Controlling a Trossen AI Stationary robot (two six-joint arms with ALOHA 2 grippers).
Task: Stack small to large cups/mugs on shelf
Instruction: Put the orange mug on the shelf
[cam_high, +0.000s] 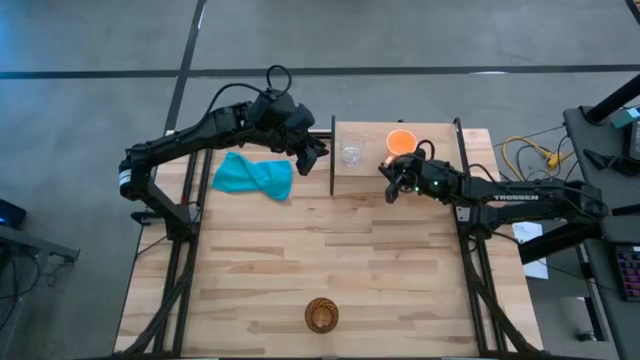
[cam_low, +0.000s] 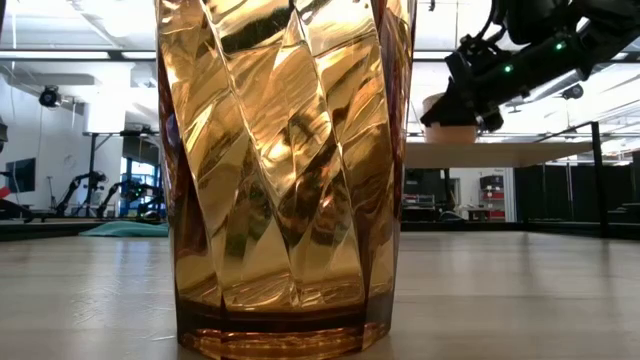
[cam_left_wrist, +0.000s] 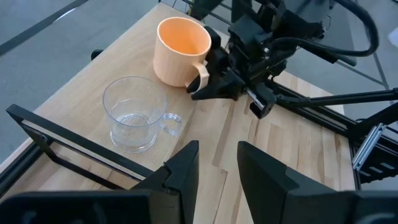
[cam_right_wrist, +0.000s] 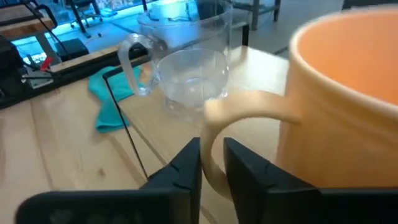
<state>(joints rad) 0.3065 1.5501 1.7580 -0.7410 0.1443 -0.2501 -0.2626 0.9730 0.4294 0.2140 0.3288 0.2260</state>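
Shelf (cam_high: 440, 180) scene: your right claw (cam_high: 392, 172) pinches the orange mug's (cam_high: 401, 141) handle, glass cup (cam_high: 351, 150) beside it; left claw (cam_high: 318, 152) narrowly open nearby; brown cup (cam_high: 321, 315) on the surface.

Lighting: even, bright, overhead; soft shadows are cast on the tabletop (cam_high: 400, 270). Glare is seen across the brown cup (cam_low: 285, 170). The orange mug (cam_right_wrist: 348, 106) is rendered blurred, perhaps through closeness.

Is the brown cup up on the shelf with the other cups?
No, the brown cup stands alone on the table's near edge, far from the shelf.
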